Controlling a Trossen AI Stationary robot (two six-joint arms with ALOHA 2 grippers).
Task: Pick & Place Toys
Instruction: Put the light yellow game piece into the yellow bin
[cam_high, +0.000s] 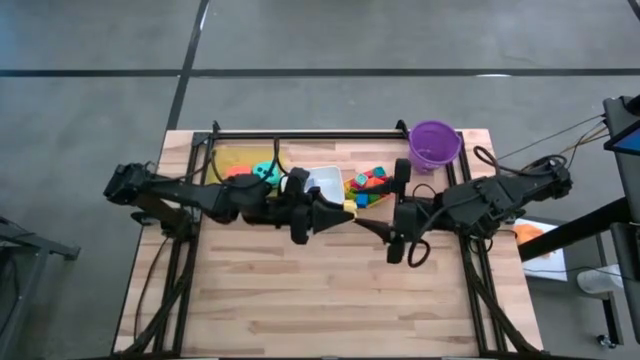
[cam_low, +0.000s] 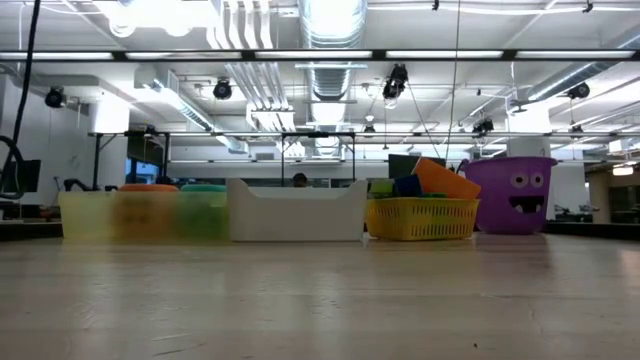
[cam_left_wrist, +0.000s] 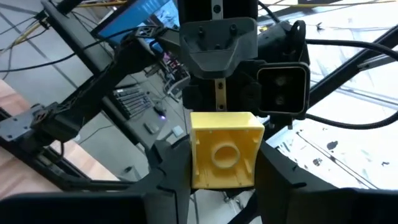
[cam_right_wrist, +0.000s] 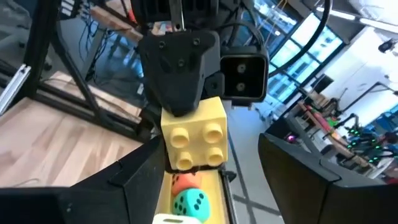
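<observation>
We see the left gripper (cam_high: 338, 217) clenched on a yellow block (cam_left_wrist: 222, 150) at frame centre, facing the right gripper (cam_high: 372, 228), its jaws spread. Risk: misaligned handover drops the block onto the tabletop (cam_high: 330, 300).

High view: set overhead, facing straight down on the whole counter (cam_high: 340, 290) and both arms.
Low view: set at counter-top height, facing level across the boards to the white tray (cam_low: 296, 212), yellow basket (cam_low: 420, 218) and purple bucket (cam_low: 512, 195), room behind.
Left wrist view: close behind a yellow block (cam_left_wrist: 222, 149), facing the other arm's camera.
Right wrist view: close up, facing the same block's studded side.
Shared: block in both wrist views; bucket in high and low views.
</observation>
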